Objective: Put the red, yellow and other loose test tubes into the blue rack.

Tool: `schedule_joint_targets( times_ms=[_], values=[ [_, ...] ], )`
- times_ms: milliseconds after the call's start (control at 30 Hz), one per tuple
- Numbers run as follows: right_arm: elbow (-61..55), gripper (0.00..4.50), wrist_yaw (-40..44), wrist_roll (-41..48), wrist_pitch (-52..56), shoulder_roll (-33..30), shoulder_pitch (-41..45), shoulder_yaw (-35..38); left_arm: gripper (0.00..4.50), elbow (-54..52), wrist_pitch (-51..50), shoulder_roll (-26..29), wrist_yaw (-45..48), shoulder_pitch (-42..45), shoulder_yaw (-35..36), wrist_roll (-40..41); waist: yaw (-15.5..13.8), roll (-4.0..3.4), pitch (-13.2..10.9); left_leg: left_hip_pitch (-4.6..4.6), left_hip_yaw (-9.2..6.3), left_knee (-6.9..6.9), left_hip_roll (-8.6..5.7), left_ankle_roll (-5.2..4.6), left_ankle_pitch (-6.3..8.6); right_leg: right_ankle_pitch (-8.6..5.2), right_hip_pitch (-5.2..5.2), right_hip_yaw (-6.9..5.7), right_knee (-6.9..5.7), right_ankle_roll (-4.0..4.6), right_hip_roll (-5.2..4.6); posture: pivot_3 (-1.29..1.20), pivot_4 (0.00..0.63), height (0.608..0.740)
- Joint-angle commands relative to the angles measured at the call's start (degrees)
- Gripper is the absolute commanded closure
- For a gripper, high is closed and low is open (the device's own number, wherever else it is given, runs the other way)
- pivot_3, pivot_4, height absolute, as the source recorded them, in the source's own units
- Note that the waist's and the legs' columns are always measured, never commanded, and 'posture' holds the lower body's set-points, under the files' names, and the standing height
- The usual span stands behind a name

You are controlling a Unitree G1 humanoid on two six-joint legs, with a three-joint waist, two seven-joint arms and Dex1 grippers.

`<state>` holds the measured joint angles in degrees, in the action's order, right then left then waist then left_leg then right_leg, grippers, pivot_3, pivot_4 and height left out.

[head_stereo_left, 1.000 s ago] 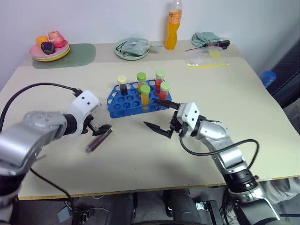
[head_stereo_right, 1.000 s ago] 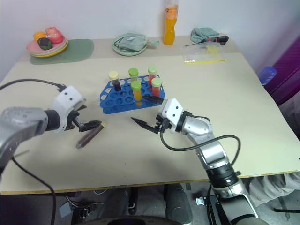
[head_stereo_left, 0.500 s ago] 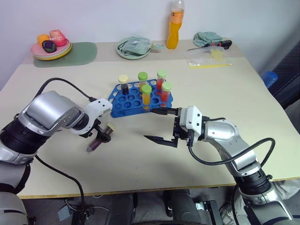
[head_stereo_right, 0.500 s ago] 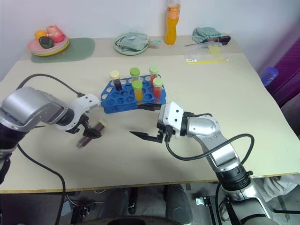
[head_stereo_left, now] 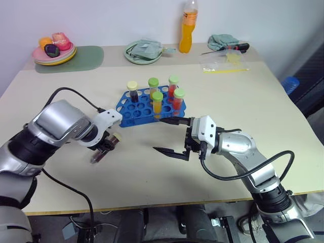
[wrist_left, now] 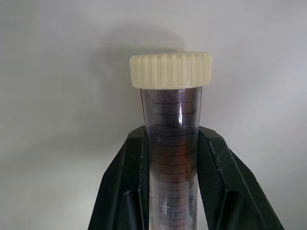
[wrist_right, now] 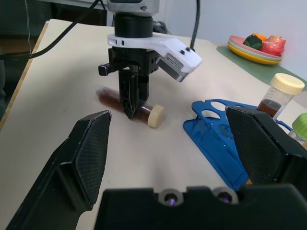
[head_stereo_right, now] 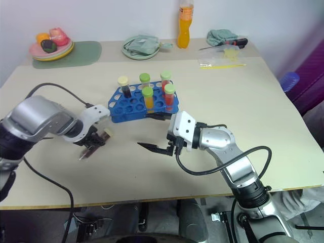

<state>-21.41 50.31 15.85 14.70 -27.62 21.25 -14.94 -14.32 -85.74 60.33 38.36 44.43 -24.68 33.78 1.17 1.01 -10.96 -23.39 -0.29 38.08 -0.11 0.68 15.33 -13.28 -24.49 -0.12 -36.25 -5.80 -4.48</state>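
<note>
Tabletop (head_stereo_left: 228,91): left gripper (head_stereo_left: 105,148) clamps dark tube (wrist_left: 175,158).

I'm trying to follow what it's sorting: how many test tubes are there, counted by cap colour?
Green caps: 4, all standing in the blue rack, e.g..
Cream caps: 2, one in the rack, one lying on the table between the left gripper fingers.
Total: 6 tubes.

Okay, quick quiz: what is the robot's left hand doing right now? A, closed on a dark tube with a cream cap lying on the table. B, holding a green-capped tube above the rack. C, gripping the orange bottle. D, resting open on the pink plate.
A: the left hand has its fingers pressed against both sides of the dark tube, which lies on the table.
</note>
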Motion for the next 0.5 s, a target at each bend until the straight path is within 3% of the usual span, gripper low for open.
schedule_joint_targets(
  times_ms=[33, 100, 233, 300, 400, 500],
  values=[
    [-3.14, 0.25, -2.62, 0.27, 0.81, 0.36, -1.54, 1.96, 3.73, -8.20, 25.78, -0.55, 0.73, -13.90, 22.92, -2.93, -0.28, -0.05, 0.01, 0.00, 0.02, -0.03, 0.04, 0.01, 0.00, 0.00, -0.03, 0.02, 0.02, 0.01, -0.01, 0.00, 0.150, 0.740],
    [-3.37, 0.25, -5.43, 0.52, 1.91, 1.28, -3.71, 3.19, 3.73, -12.73, 38.75, -6.12, -4.22, -21.46, 32.74, -6.87, -0.80, -0.03, 0.02, -0.03, 0.01, -0.04, 0.17, 0.07, -0.04, -0.01, -0.04, -0.01, 0.06, 0.05, -0.12, 0.00, 0.150, 0.740],
    [-2.53, 0.25, -10.38, -0.84, 1.92, 3.36, -7.55, 4.04, 3.73, -15.94, 43.59, -21.33, -12.23, -23.20, 38.49, -3.52, -2.32, 0.15, 0.04, -0.07, -0.04, 0.10, 0.00, 0.16, -0.09, -0.10, 0.18, -0.04, 0.17, 0.30, -0.31, 0.00, 0.150, 0.740],
    [-1.80, 0.25, -12.24, -1.51, 1.82, 4.27, -8.87, 4.10, 3.73, -15.28, 49.11, -30.51, -21.98, -22.58, 36.20, -9.66, -2.72, 0.10, 0.09, 0.01, -0.03, 0.21, -0.09, 0.14, -0.09, -0.09, 0.37, -0.02, 0.20, 0.28, -0.35, 0.00, 0.150, 0.740],
    [-0.83, 0.25, -14.81, -1.92, 1.90, 5.98, -9.42, 4.57, 3.73, -11.29, 62.94, -38.11, -29.09, -23.86, 27.12, -23.12, -2.82, 0.27, 0.12, 0.15, 0.01, 0.23, -0.30, 0.07, -0.11, 0.06, 0.55, -0.01, 0.23, 0.01, -0.37, 0.00, 0.150, 0.740],
    [0.16, 0.25, -15.86, -2.71, 1.51, 6.54, -9.01, 4.77, 3.73, -5.35, 70.15, -45.23, -32.89, -24.90, 20.52, -29.10, -2.92, 0.24, 0.14, 0.16, 0.02, 0.20, -0.32, 0.07, -0.11, 0.08, 0.52, -0.01, 0.19, -0.02, -0.30, 0.00, 0.150, 0.740]
  ],
)
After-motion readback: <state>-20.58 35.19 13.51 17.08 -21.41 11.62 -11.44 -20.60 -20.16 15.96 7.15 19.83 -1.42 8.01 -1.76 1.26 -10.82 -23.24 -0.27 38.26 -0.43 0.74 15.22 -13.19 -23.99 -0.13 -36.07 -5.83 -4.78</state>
